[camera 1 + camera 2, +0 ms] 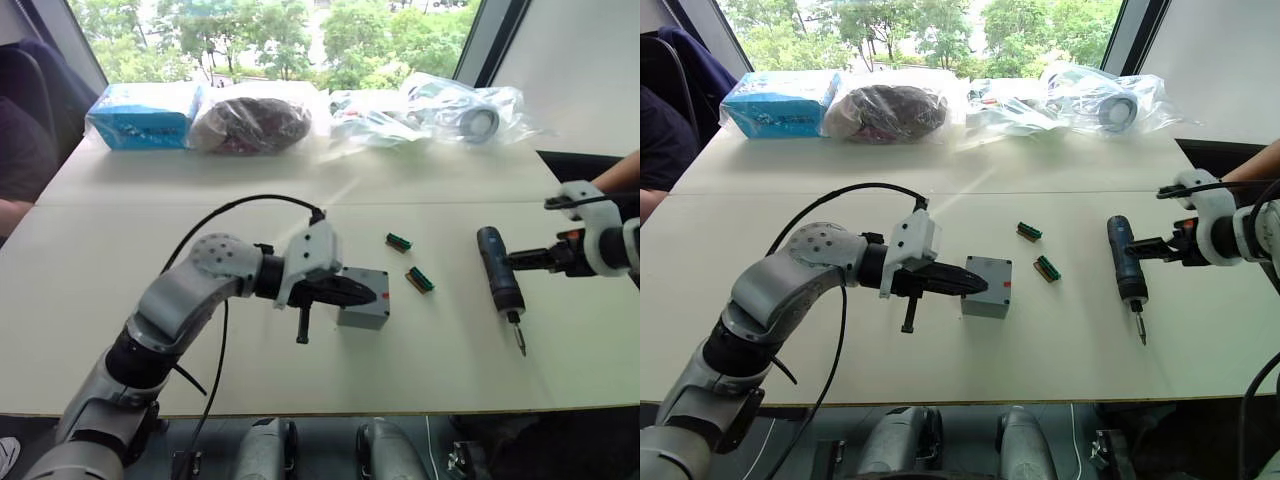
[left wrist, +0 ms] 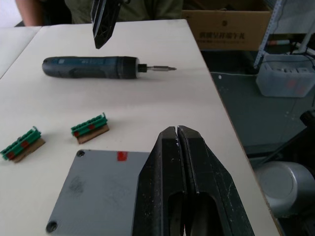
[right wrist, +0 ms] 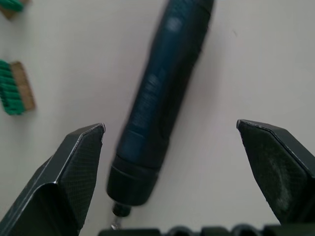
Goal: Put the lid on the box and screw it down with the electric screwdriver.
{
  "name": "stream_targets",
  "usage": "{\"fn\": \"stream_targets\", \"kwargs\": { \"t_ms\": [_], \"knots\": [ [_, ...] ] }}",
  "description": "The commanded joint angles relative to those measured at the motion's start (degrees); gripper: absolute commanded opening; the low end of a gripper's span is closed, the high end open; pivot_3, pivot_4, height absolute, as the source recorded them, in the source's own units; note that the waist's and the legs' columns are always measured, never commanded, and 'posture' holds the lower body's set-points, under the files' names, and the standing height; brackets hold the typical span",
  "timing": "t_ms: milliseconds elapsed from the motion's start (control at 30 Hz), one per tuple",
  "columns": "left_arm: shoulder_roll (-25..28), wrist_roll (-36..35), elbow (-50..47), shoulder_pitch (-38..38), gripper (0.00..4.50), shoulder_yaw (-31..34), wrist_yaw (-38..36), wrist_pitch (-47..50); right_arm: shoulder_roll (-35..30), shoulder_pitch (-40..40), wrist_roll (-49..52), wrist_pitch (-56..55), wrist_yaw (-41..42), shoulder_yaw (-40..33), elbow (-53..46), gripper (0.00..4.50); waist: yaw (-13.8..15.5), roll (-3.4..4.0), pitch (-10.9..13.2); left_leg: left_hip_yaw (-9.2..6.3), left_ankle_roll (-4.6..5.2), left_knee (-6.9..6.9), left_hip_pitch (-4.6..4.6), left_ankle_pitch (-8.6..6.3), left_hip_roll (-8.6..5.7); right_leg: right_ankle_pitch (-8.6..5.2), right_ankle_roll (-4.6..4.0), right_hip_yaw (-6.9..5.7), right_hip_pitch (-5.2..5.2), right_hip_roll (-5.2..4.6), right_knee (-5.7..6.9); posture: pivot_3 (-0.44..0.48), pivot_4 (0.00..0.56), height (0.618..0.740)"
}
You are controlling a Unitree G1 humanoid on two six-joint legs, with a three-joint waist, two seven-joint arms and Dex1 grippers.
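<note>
Resting on the white table (image 1: 120, 260), the box (image 1: 365, 300) was seen near the middle, with the lid (image 2: 93, 191) seated flat on top of it and a small red mark at one edge. The left gripper (image 1: 345, 292) was held directly over the lid, its two black fingers (image 2: 197, 196) pressed together with nothing between them. The fingertips were not touching the lid.

Well to the right of the box, the electric screwdriver (image 1: 499, 282) was lying flat on the table, its metal bit directed toward the near edge. The right gripper (image 3: 172, 132) was positioned just at the tool from the right, its fingers spread wide to either side of the dark body and apart from it in the right wrist view.

Between the box and the screwdriver, two small green connectors (image 1: 419, 279) were lying on the table, one farther than the other. Along the far edge, a blue package (image 1: 145, 115) and several plastic-wrapped items (image 1: 465, 110) were lined up below the window.
</note>
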Motion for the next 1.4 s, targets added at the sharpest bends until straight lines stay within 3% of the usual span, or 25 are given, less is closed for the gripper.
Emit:
{"fn": "stream_targets", "kwargs": {
  "t_ms": [33, 300, 600, 700, 900, 967, 1067, 1200, 1300, 1400],
  "knots": [
    [-0.3, 0.57, -1.74, -0.04, 0.0, 0.19, 1.57, -1.04, 0.56, -5.15, -3.78, -3.06, 8.45, 6.77, 4.89, 4.48, -0.04, 0.01, 0.0, 0.0, 0.01, 0.0, 0.0, 0.0, 0.02, 0.05, 0.09, 0.0, 0.0, 0.03, 0.0, 0.0, 0.15, 0.74],
    [0.5, 0.02, -5.07, 2.26, 0.0, 1.11, 5.32, 1.03, 6.53, -10.26, -14.54, -12.03, 16.42, 16.86, 17.52, 4.48, 0.27, 0.01, 0.0, 0.03, 0.01, 0.03, -0.02, 0.0, 0.0, 0.07, 0.12, 0.0, 0.0, 0.02, 0.0, 0.0, 0.15, 0.74],
    [0.8, -0.35, -6.15, 3.24, 0.0, 1.42, 7.97, 1.96, 11.81, -10.56, -21.23, -16.81, 22.47, 18.55, 26.6, 4.48, 0.39, 0.01, 0.0, 0.02, -0.14, 0.03, 0.02, 0.08, -0.01, 0.08, 0.14, -0.01, 0.06, 0.03, 0.01, 0.0, 0.15, 0.74],
    [1.02, -0.48, -6.22, 3.34, 0.0, 1.56, 8.51, 2.24, 13.07, -9.92, -23.11, -18.41, 23.8, 18.66, 28.59, 3.92, 0.4, -0.03, -0.03, -0.01, -0.2, 0.04, 0.05, 0.12, -0.01, 0.08, 0.14, -0.04, 0.12, 0.03, 0.01, 0.0, 0.15, 0.74],
    [2.01, -0.43, -4.77, 3.32, 0.0, 2.16, 8.4, 1.6, 14.06, -8.26, -25.86, -18.77, 23.79, 16.87, 27.79, 2.13, 0.36, -0.08, -0.05, -0.05, -0.25, 0.04, 0.08, 0.15, 0.0, 0.08, 0.14, -0.08, 0.16, 0.05, 0.0, 0.0, 0.15, 0.74],
    [2.12, -0.29, -3.58, 3.17, 0.0, 2.54, 8.21, 1.11, 14.18, -7.95, -26.24, -18.96, 22.14, 15.06, 27.15, 2.0, 0.36, -0.13, -0.08, -0.05, -0.25, 0.04, 0.09, 0.15, 0.0, 0.08, 0.14, -0.08, 0.19, 0.04, 0.0, 0.0, 0.15, 0.74],
    [2.29, 0.01, -0.7, 2.75, 0.0, 3.41, 7.72, 0.08, 14.7, -11.27, -26.3, -22.42, 14.73, 8.89, 29.41, 1.94, 0.22, -0.15, -0.09, -0.04, -0.25, 0.04, 0.16, 0.15, 0.0, 0.08, 0.14, -0.08, 0.24, 0.04, 0.0, 0.0, 0.15, 0.74],
    [5.49, 3.54, 4.2, 1.8, 0.0, 1.87, 4.5, -3.06, 15.68, -15.55, -21.46, -32.52, 0.13, -6.33, 24.62, 1.94, -0.85, 0.28, 0.17, 0.14, -0.26, 0.06, 0.13, 0.15, -0.08, 0.16, 0.15, 0.07, 0.12, -0.04, 0.01, 0.0, 0.15, 0.74],
    [4.86, 3.42, 6.67, 0.37, 0.0, 1.92, 2.63, -4.62, 21.37, -10.24, -8.97, -34.17, -6.3, -25.63, 6.47, 1.94, -1.09, 0.45, 0.29, 0.23, -0.49, -0.01, -0.01, 0.29, -0.21, 0.23, 0.3, 0.16, -0.16, -0.03, 0.15, 0.0, 0.15, 0.74],
    [3.98, 4.78, 9.66, -1.39, 0.0, 1.16, 1.12, -6.34, 29.85, -2.96, 3.36, -26.7, -10.84, -38.01, -16.31, 1.94, -0.73, 0.45, 0.3, 0.26, -0.65, -0.24, -0.06, 0.38, 0.22, 0.18, 0.34, 0.18, -0.31, 0.24, 0.1, 0.0, 0.15, 0.74]
  ]
}}
